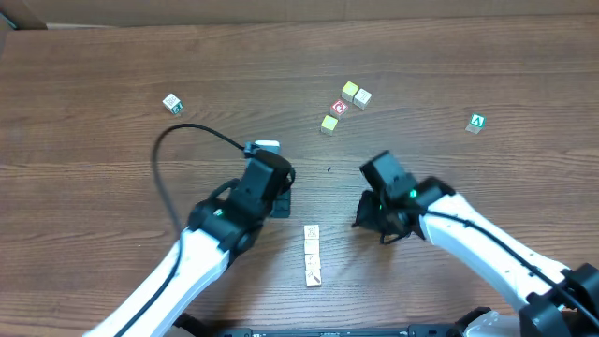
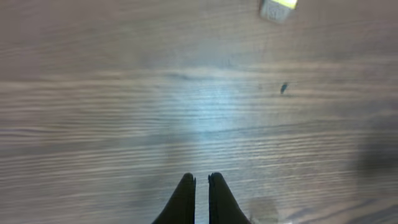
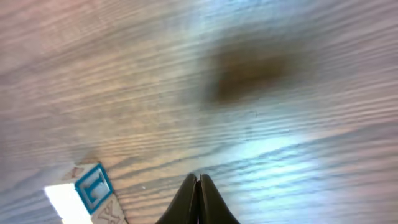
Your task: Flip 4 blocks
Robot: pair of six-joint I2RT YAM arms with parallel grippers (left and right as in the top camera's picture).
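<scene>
The blocks (image 1: 312,255) are small pale wooden cubes lying in a short row end to end on the table, between my two arms. My left gripper (image 1: 280,202) is just up and left of the row, shut and empty. The left wrist view shows its fingertips (image 2: 201,177) nearly together over bare wood. My right gripper (image 1: 363,218) is to the right of the row, also shut on nothing (image 3: 199,177). In the right wrist view one block (image 3: 92,185) with a blue framed letter sits at the lower left, apart from the fingers.
A cluster of yellow cubes (image 1: 350,91) and a red-circle cube (image 1: 339,108) lies at the back centre; one yellow-topped cube (image 2: 278,7) shows in the left wrist view. A green "A" cube (image 1: 476,123) is far right, another printed cube (image 1: 172,104) far left.
</scene>
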